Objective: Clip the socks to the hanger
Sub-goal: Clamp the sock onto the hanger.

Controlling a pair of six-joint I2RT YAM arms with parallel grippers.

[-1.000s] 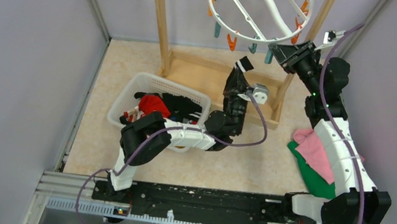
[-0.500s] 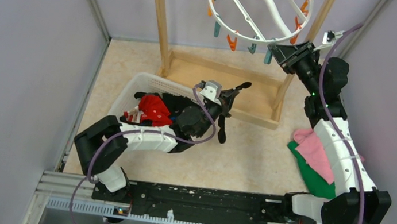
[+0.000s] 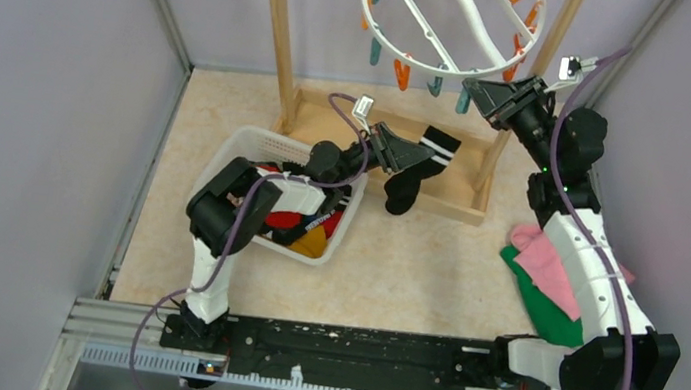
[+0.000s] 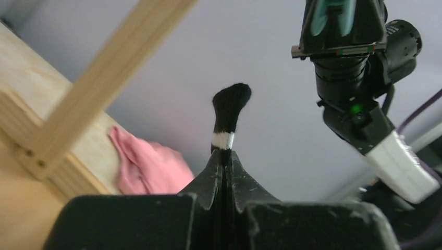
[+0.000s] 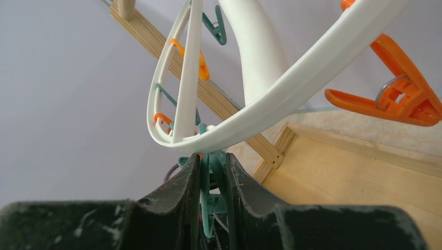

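Observation:
A black sock with white stripes (image 3: 423,162) hangs in the air over the wooden base, its cuff pinched in my left gripper (image 3: 398,150), which is shut on it. In the left wrist view the sock (image 4: 229,109) sticks up from between the closed fingers (image 4: 222,156). The white ring hanger (image 3: 410,60) hangs above, with orange and teal pegs. My right gripper (image 3: 477,94) sits at the ring's near rim (image 5: 271,114), shut on a teal peg (image 5: 211,194). More socks, a red one (image 3: 284,218) and a yellow-orange one (image 3: 313,242), lie in the basket.
The white mesh basket (image 3: 226,154) stands left of centre under my left arm. A wooden rack frame (image 3: 279,25) and its base (image 3: 454,184) carry the hanger. Pink (image 3: 546,264) and green (image 3: 550,315) cloths lie under the right arm. Grey walls close both sides.
My left arm has swung its elbow back over the basket, and the striped sock now hangs in full view over the wooden base. The right gripper has stayed on the teal peg.

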